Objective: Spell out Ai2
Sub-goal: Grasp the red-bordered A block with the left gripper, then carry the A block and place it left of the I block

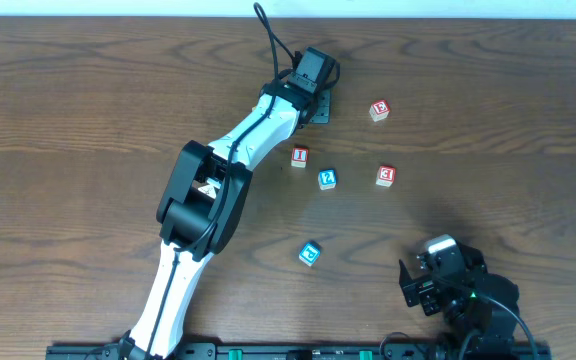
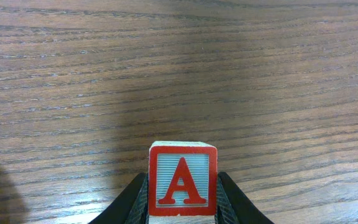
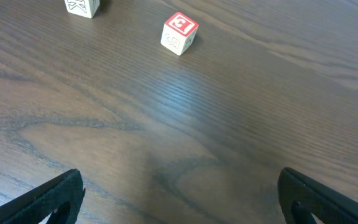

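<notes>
Two dark fingers (image 2: 132, 202) of the left gripper (image 1: 313, 80) are closed on the A block (image 2: 182, 180), one pad against each side, with its red letter on a pale striped face turned upright toward the wrist camera; whether the cube's base touches the table (image 2: 166, 74) cannot be told from these views. From overhead that gripper sits at the far side of the table, at the end of the long white left arm (image 1: 238, 140), which stretches diagonally from the near edge. Nearer than the gripper, and just right of the arm, lies the red I block (image 1: 299, 156), with the blue 2 block (image 1: 327, 179) just beside it to the lower right, the two close but apart. Further right, level with the blue one, sits a red 3 block (image 1: 386, 176), and beyond it toward the far edge is a tilted red block (image 1: 379, 110) whose marking is too small to read. A second blue block (image 1: 310, 253) lies alone nearer the front, its character unclear. At the near right corner the right gripper (image 3: 179, 193) hangs with its fingers spread wide over bare wood, a red cube lying well ahead of it
</notes>
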Robot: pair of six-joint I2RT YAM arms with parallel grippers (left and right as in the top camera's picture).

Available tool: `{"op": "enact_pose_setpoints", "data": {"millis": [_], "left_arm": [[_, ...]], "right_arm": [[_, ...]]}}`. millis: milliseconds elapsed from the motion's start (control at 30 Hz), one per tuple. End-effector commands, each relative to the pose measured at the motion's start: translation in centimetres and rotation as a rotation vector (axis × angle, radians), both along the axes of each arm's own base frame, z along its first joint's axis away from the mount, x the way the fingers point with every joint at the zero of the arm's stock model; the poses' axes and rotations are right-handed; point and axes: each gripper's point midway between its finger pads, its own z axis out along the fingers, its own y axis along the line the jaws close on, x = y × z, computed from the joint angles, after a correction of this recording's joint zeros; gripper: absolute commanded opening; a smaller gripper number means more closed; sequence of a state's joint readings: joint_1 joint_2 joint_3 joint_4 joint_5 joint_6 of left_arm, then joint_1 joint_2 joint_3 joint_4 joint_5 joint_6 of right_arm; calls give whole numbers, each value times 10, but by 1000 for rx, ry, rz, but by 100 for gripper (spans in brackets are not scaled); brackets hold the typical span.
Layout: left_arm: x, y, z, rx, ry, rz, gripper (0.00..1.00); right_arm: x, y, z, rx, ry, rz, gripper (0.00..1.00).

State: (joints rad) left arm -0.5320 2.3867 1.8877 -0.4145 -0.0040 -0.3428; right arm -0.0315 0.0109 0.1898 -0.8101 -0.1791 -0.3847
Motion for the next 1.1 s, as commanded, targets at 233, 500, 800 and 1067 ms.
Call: {"op": "enact_pose_setpoints", "data": {"millis": [233,500,800,1067], "left_arm": [[3,1,0,8,10,6,26],[4,15,57,28,35,24,6],[-16,61,113,58,70,60,6],[-47,82,127,53,92,72,6]], "right_arm": [[0,-1,-3,-9,4,4,99],[0,-1,-3,-9,4,4,99],[0,-1,-3,-9,4,4,99],[0,-1,-3,-9,4,4,99]]}}
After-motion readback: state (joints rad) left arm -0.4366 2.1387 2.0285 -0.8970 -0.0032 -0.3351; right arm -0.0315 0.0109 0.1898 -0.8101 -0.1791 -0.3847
